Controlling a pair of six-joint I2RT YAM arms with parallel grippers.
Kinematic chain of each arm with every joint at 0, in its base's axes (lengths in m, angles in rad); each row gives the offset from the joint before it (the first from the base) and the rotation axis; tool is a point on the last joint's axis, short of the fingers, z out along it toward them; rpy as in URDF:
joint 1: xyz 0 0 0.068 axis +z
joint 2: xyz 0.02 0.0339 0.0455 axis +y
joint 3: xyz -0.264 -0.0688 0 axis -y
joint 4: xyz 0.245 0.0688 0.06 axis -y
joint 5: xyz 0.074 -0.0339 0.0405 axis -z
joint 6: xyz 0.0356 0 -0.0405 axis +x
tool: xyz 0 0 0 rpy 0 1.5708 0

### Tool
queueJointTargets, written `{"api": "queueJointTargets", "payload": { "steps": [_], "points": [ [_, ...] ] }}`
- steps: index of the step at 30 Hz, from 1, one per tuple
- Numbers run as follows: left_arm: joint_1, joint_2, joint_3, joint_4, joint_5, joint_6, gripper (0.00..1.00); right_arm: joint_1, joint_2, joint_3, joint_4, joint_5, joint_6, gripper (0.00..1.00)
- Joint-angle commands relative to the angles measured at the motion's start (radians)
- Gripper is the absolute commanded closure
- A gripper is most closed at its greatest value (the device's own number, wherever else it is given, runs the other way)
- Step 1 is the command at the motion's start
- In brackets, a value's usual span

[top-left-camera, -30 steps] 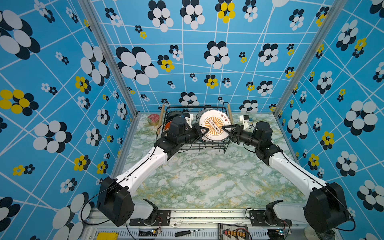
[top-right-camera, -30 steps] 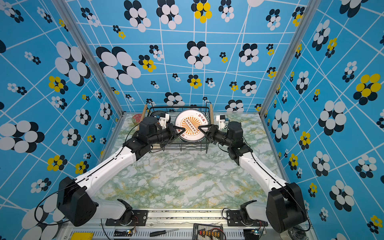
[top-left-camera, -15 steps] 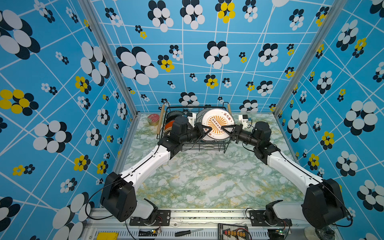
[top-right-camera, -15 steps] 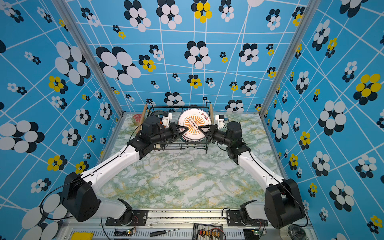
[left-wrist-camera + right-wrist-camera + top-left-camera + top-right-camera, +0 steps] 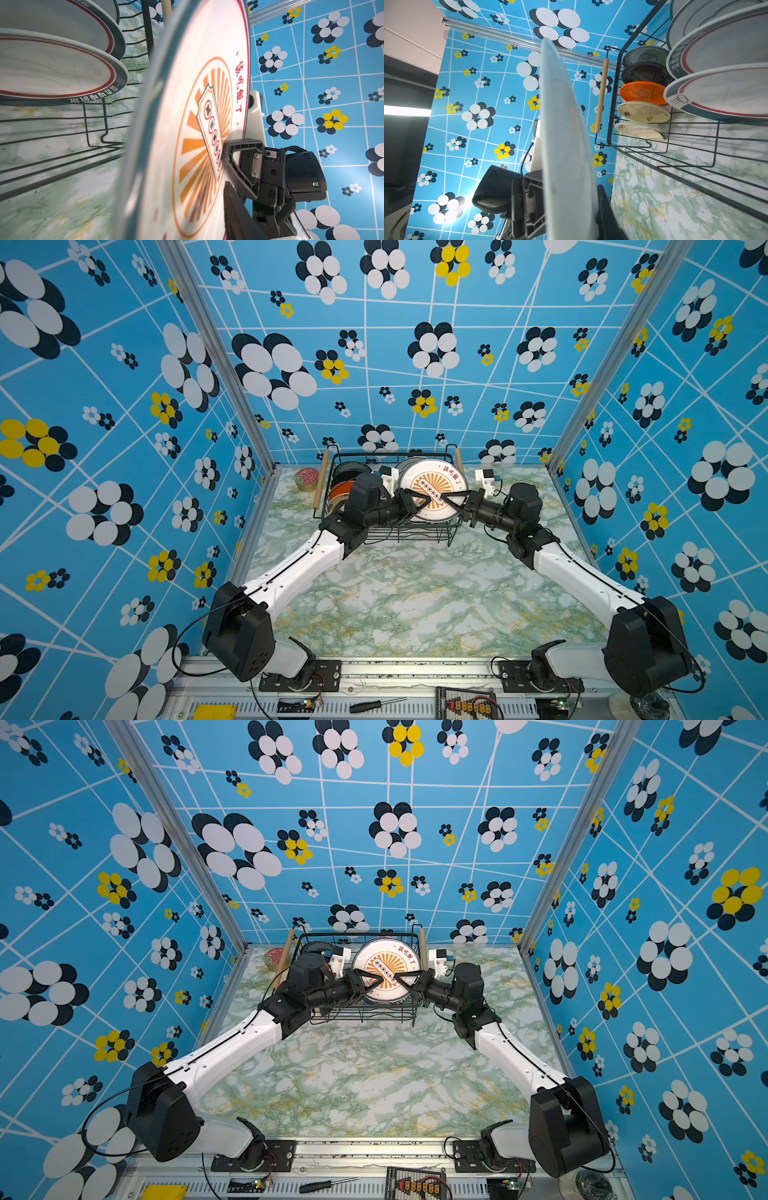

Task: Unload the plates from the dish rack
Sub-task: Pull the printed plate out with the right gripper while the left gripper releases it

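Gripping the right edge of a white plate (image 5: 432, 489) with an orange sunburst, the right gripper (image 5: 446, 499) is clamped tight on it. The left gripper (image 5: 424, 502) sits at the plate's opposite edge, but whether it pinches or is loose cannot be told. The plate stands upright between them, over the right half of the dish rack (image 5: 415, 537) at the far end of the table (image 5: 415, 593). Other big plates (image 5: 720, 91) and small plates (image 5: 643, 91) stand on edge inside the rack. A red-lidded tin (image 5: 306, 478) sits just left of it.
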Motion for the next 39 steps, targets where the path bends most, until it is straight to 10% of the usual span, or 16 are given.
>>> {"api": "queueJointTargets", "payload": {
  "steps": [1,4,11,26,39],
  "points": [
    [0.001,-0.033,0.025,-0.046,-0.015,0.080,0.52,0.005,-0.028,0.039,-0.044,-0.021,-0.062,1.00],
    [0.010,-0.061,0.026,-0.083,-0.021,0.116,0.21,0.004,-0.045,0.071,-0.133,-0.009,-0.118,1.00],
    [0.029,-0.144,0.008,-0.172,-0.040,0.219,0.01,-0.030,-0.095,0.181,-0.388,0.000,-0.267,1.00],
    [0.060,-0.310,0.024,-0.554,-0.346,0.414,0.01,-0.374,-0.310,0.308,-0.960,0.121,-0.522,1.00],
    [0.094,-0.302,0.059,-0.721,-0.497,0.536,0.01,-0.610,-0.292,0.131,-1.087,0.095,-0.582,1.00]
  ]
}}
